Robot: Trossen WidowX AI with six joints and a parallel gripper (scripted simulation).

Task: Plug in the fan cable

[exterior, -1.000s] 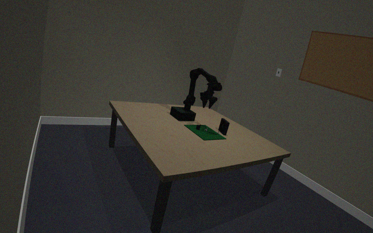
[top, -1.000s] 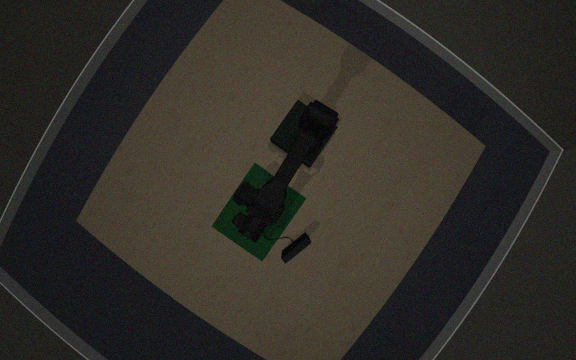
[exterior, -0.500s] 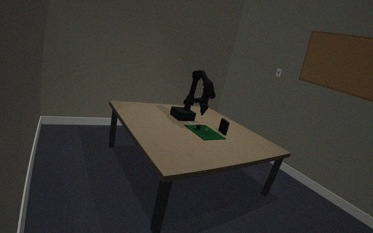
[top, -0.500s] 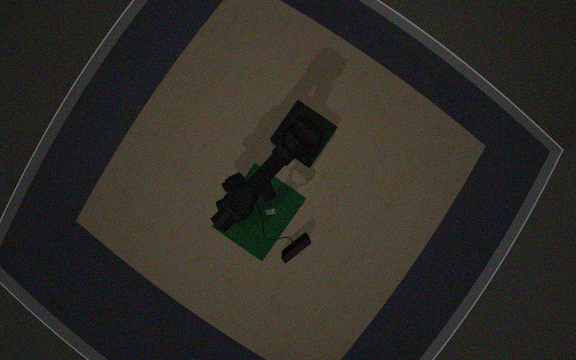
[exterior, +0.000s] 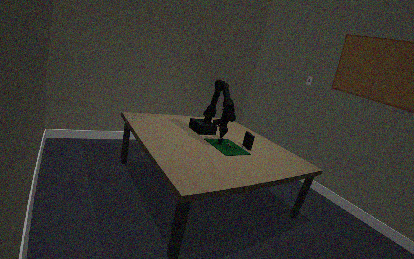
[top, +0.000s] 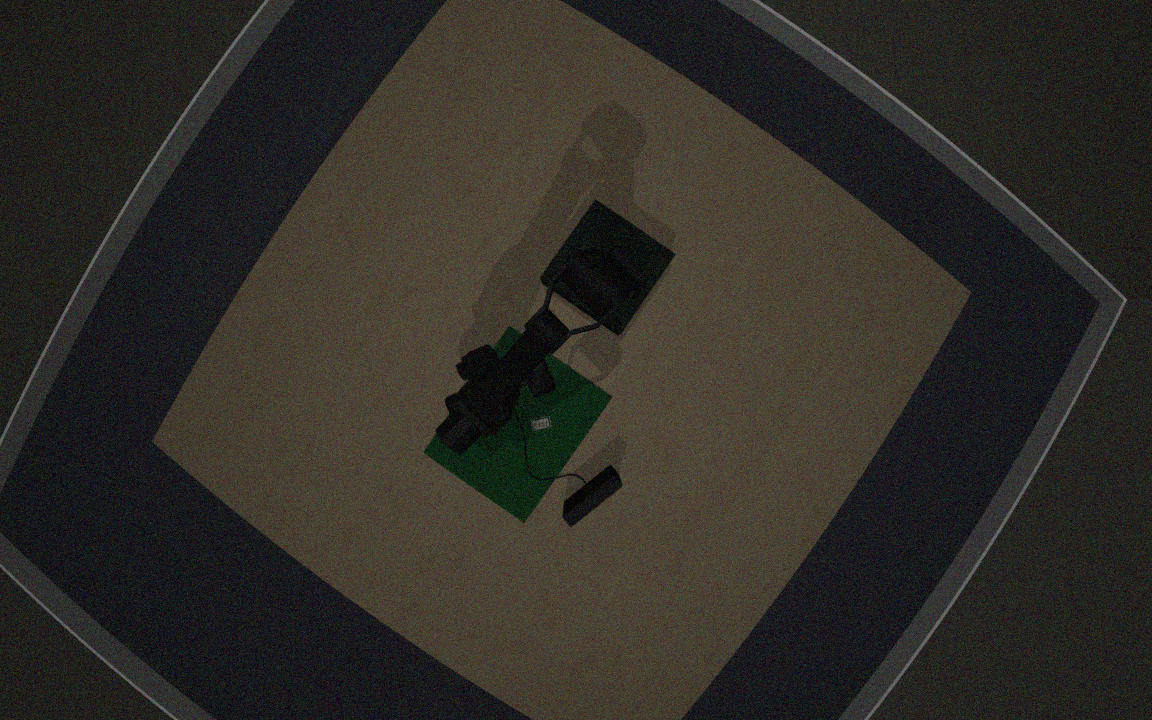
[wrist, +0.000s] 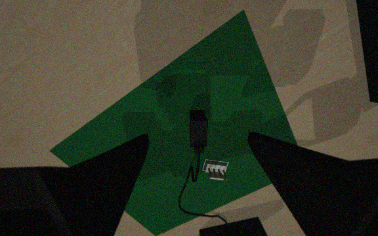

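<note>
The green board [wrist: 189, 131] lies flat on the table; it also shows in the overhead view [top: 517, 429] and the side view [exterior: 228, 147]. The black plug [wrist: 198, 132] lies on the board, apart from the white four-pin header [wrist: 216, 168], which also shows from above [top: 541, 423]. A thin black cable [wrist: 187, 187] runs from the plug to the black fan [wrist: 233, 227] [top: 592, 494] standing off the board's edge. My gripper [wrist: 199, 137] is open and empty, hanging above the board with the plug between and below its fingers. In the side view my gripper [exterior: 220, 139] points down close over the board.
The arm's black base [top: 609, 266] sits on the table just beyond the board, and shows in the side view [exterior: 202, 126]. The fan stands upright just off the board's right side. The table edges are far off.
</note>
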